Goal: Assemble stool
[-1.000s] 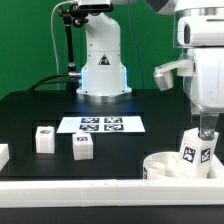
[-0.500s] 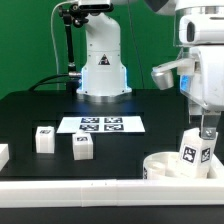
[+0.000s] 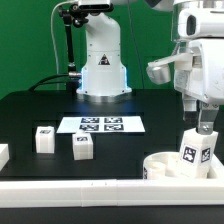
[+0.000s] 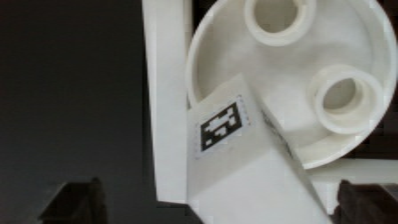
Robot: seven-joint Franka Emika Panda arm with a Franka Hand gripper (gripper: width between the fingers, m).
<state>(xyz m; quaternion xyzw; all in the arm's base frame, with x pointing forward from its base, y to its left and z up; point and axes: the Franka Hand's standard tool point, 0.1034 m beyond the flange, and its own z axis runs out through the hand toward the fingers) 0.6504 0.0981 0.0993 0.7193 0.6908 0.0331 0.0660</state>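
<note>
The stool's round white seat (image 3: 163, 166) lies at the front of the exterior view's right. One blocky white leg (image 3: 197, 150) with a tag stands tilted in it. My gripper (image 3: 205, 124) hangs just above that leg's top, open and holding nothing. In the wrist view the seat (image 4: 285, 70) shows two round holes. The tagged leg (image 4: 240, 160) runs between my dark fingertips (image 4: 80, 202), which stand wide apart on either side of it. Two more legs (image 3: 44, 138) (image 3: 82, 146) stand on the black table at the exterior view's left.
The marker board (image 3: 100, 125) lies flat mid-table in front of the arm's white base (image 3: 102, 65). A long white rail (image 3: 70, 188) borders the front edge. Another white part (image 3: 3, 153) shows at the far left edge.
My gripper has risen a little above the tilted leg and drifted slightly toward the exterior view's left, jaws staying wide. The parts on the table have not moved.
</note>
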